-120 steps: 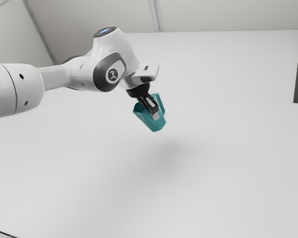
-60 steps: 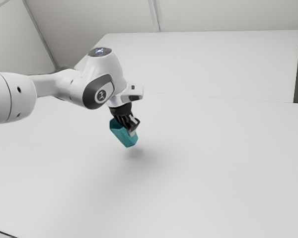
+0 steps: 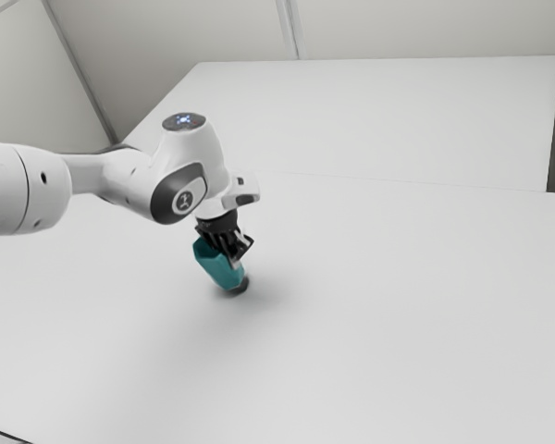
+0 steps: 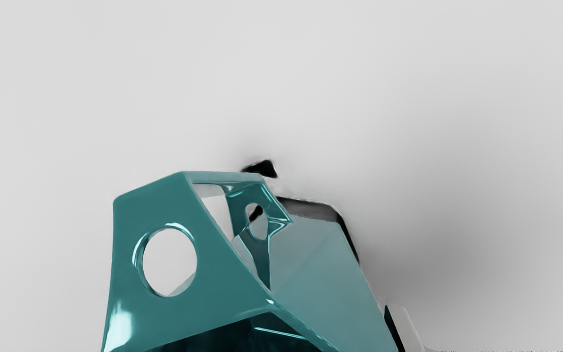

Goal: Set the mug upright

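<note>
One tilted mug [image 3: 218,270] | partly behind hand [image 3: 237,262] | table [image 3: 398,314] contact unclear

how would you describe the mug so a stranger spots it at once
From the exterior view's left, a white robot arm reaches over the pale table. Follow it down to the black pincer, which holds a tilted, angular mug. Its glossy teal sets it apart from the white arm, black pincer and pale table.

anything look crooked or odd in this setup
The mug looks askew: it leans in the end effector, its upper end tipped toward the exterior view's left, while the task wants it upright. Nothing else stands out.
</note>
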`<state>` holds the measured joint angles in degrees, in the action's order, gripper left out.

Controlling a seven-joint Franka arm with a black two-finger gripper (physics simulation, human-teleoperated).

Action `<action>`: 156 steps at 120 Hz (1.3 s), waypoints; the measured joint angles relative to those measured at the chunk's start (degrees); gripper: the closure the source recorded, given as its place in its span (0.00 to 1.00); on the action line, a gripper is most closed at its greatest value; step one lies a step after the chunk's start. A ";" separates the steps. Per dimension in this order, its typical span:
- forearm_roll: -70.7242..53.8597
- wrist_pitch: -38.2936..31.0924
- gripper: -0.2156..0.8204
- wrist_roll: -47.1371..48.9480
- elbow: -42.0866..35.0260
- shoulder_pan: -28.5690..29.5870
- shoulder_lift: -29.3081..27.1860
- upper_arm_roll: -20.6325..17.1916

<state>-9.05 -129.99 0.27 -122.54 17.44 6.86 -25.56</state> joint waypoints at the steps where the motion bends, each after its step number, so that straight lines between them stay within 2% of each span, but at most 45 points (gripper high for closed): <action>1: -0.04 -0.06 0.96 0.11 -0.10 0.00 -0.03 0.00; 47: -0.85 -2.61 0.96 4.15 -2.38 0.53 0.51 -0.02; 78: -0.19 -2.72 0.49 5.64 -3.06 0.24 -0.14 -0.12; 91: -0.15 -1.95 0.38 6.12 -3.51 0.30 -2.44 -0.53; 107: -0.10 0.36 0.30 6.56 -2.96 0.07 -6.65 -1.19; 125: 2.36 6.10 0.25 6.61 4.68 -1.08 -8.24 -1.23; 156: 6.75 22.63 0.22 6.67 24.97 -2.31 -7.57 -0.25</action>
<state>-2.30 -107.36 6.94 -97.56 15.13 -0.71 -25.81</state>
